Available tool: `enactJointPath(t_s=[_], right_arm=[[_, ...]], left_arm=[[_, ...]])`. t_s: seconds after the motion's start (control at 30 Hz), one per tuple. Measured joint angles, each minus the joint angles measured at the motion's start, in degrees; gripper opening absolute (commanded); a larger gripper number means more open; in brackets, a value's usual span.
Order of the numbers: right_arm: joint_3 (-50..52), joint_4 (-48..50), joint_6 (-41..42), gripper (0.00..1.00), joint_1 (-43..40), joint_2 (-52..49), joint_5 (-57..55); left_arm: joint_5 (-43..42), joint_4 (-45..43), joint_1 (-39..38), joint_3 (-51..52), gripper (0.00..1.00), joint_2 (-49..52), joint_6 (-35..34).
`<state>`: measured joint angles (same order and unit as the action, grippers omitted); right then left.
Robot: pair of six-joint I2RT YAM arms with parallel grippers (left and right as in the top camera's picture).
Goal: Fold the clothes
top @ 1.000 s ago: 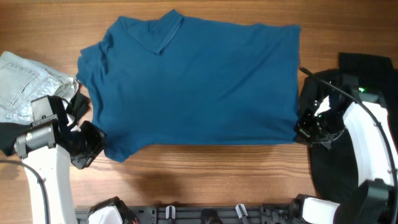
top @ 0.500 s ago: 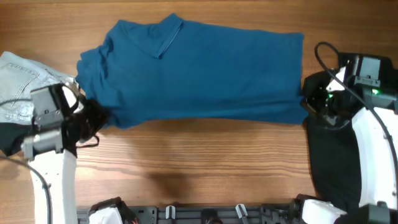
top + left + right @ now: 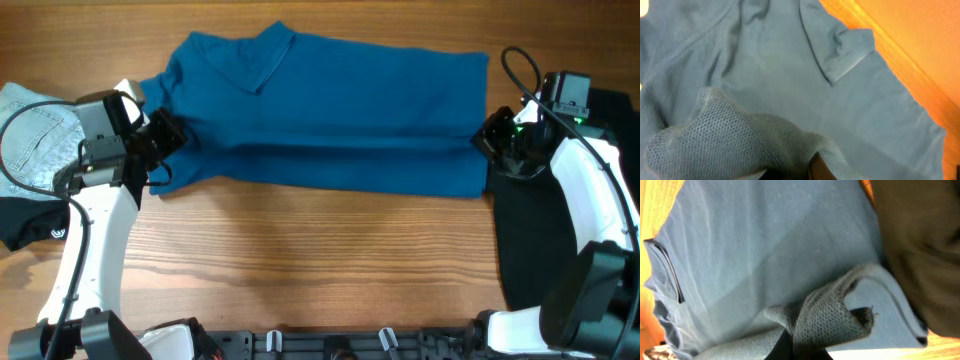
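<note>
A blue polo shirt [image 3: 330, 110] lies across the table top, collar at the far left, its near long edge lifted and doubled over toward the far side. My left gripper [image 3: 168, 135] is shut on the shirt's near-left edge; the left wrist view shows bunched blue knit [image 3: 740, 145] over the fingers. My right gripper [image 3: 482, 140] is shut on the shirt's near-right edge; the right wrist view shows a pinched fold of knit [image 3: 830, 315] at the jaws.
Light grey jeans [image 3: 30, 140] lie at the left edge. A black garment [image 3: 545, 240] lies at the right under my right arm, and another dark cloth [image 3: 20, 220] at the left. Bare wooden table [image 3: 320, 270] fills the near side.
Both grippers have carried the shirt's near edge away from me toward the far side, doubling the shirt over itself. The strip of bare wood in front has widened.
</note>
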<state>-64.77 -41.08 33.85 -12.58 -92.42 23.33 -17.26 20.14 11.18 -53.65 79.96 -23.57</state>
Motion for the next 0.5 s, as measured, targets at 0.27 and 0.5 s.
enactJointPath(t_s=[0.27,0.5], right_arm=[[0.00,1.31,1.57,0.11,0.04,-2.40,1.14],[0.00,1.38,2.19,0.76,0.04,-2.40,0.81]], left_arm=[[0.68,-6.93,-4.33,0.00,0.17,7.04,0.20],[4.17,-9.79,-4.87,0.00,0.40,7.93,0.33]])
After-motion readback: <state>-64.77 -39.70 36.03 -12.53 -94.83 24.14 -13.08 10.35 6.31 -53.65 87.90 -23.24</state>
